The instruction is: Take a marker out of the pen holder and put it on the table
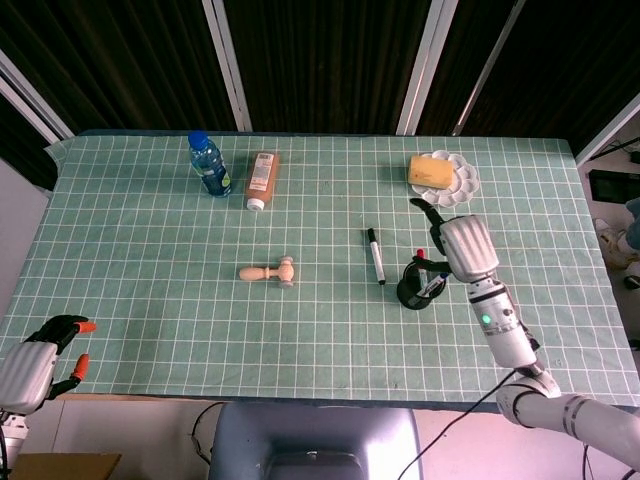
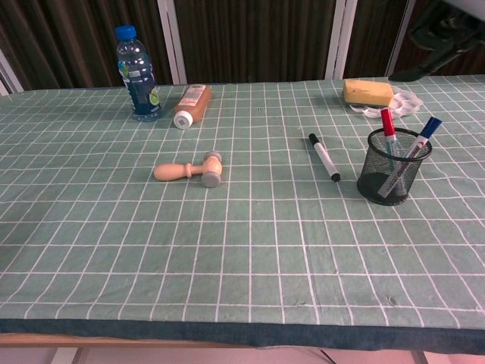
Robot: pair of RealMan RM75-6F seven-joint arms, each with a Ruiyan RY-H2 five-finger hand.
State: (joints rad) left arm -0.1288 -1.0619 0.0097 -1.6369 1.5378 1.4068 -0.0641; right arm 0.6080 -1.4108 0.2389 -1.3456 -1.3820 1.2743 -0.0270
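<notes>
A black-capped white marker [image 1: 375, 256] [image 2: 324, 157] lies flat on the green grid tablecloth, just left of the black mesh pen holder [image 1: 412, 292] [image 2: 392, 171]. A red marker [image 2: 388, 125] and a blue marker [image 2: 424, 133] stand in the holder. My right hand [image 1: 462, 245] [image 2: 439, 38] hangs raised to the right of and above the holder, fingers apart and holding nothing. Off the table's front left corner, my left hand [image 1: 40, 360] holds nothing.
A water bottle [image 1: 209, 163] [image 2: 136, 72] stands at the back left beside a lying brown bottle [image 1: 261, 178] [image 2: 192, 105]. A small wooden hammer [image 1: 268, 271] [image 2: 189, 170] lies mid-table. A white plate [image 1: 468, 185] with a yellow sponge [image 2: 367, 92] sits at the back right.
</notes>
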